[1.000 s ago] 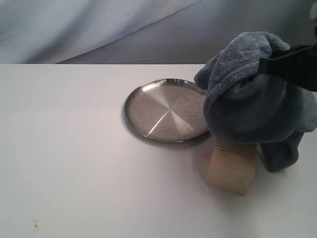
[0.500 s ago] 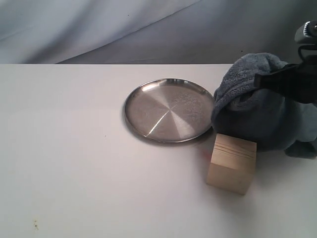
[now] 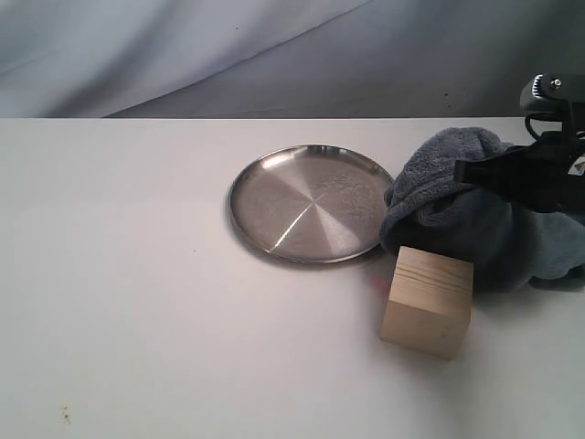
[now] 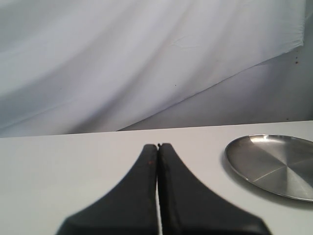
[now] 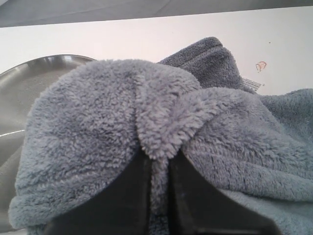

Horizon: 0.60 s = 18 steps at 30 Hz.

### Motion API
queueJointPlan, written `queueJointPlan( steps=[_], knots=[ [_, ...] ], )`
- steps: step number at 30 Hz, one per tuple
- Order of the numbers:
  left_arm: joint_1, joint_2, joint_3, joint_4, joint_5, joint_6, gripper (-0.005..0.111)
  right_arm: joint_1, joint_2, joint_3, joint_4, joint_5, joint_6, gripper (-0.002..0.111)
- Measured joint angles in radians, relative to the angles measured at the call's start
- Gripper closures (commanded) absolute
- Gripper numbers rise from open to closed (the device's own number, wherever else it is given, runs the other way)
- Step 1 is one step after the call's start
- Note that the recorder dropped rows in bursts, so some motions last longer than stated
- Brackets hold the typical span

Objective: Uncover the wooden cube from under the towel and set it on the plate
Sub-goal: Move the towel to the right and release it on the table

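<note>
White table | wooden cube flat, grain left-right | towel pinched

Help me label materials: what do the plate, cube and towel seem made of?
The plate looks like polished silver metal, with radial glints. The cube looks like pale, unfinished wood, showing grain lines. The towel seems a plush blue-grey fleece, judging by its fuzzy pile; fibre unclear.

surface: white matte table | behind: pale grey-blue cloth backdrop, loosely creased | light: soft, even, faint shadows
</note>
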Motion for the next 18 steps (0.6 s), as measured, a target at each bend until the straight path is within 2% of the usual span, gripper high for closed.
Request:
queueJointPlan(
  steps=[18],
  knots=[
    [0.0, 0.0, 0.0, 0.0, 0.0, 0.0, 0.107, 0.0, 0.0, 0.0, 0.0, 0.03, 0.005, 0.108]
  ],
)
